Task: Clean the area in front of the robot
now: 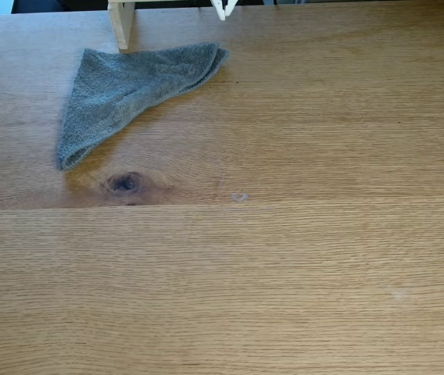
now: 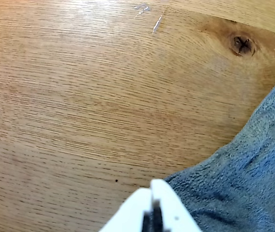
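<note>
- The gripper (image 2: 152, 186) is entering the wrist view from the bottom edge; its two pointed white fingers (image 2: 169, 203) are lying pressed together at the tips, with nothing pinched between them.
- In the fixed view the white fingertips are showing at the top edge, hanging above the far part of the tabletop (image 1: 284, 273).
- The tabletop (image 2: 79, 106), a broad light-brown oak surface with fine grain, is lying below and ahead of the gripper and is stretching away from it in the wrist view.
- A grey terry cloth (image 2: 244, 179) is lying just beside the fingertips, to their right in the wrist view; whether the tips are touching it cannot be told.
- In the fixed view the cloth (image 1: 128, 94) is lying folded in a rough triangle, its upper right corner near the fingertips and its long point reaching down and left of them.
- A dark knot (image 2: 242, 45) is sitting ahead of the gripper and to its right in the wrist view, just beyond the cloth edge; in the fixed view the knot (image 1: 124, 183) is lying just below the cloth's lower point.
- A straight plank seam (image 1: 324, 205) is running across the tabletop beyond the knot, well apart from the gripper.
- A pale wooden post (image 1: 120, 23) is standing left of the fingertips in the fixed view, just beside the cloth's upper edge.
- A small shiny smear (image 2: 149, 17) is showing on the wood far ahead of the gripper in the wrist view.
</note>
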Robot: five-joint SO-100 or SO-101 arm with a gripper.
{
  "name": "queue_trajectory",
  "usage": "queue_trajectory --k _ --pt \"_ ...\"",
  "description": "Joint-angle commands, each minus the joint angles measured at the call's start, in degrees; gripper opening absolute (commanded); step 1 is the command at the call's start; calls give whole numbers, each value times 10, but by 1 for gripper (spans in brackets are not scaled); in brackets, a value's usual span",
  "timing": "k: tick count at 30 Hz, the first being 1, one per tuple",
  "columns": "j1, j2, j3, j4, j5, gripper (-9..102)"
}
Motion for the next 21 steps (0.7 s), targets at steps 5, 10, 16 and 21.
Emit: queue_trajectory --k 5,10,16,21 --pt "-4 5 54 2 -1 0" --pt "-4 5 54 2 -1 0" --pt "-4 5 54 2 -1 0" --pt "11 5 54 2 -1 0"
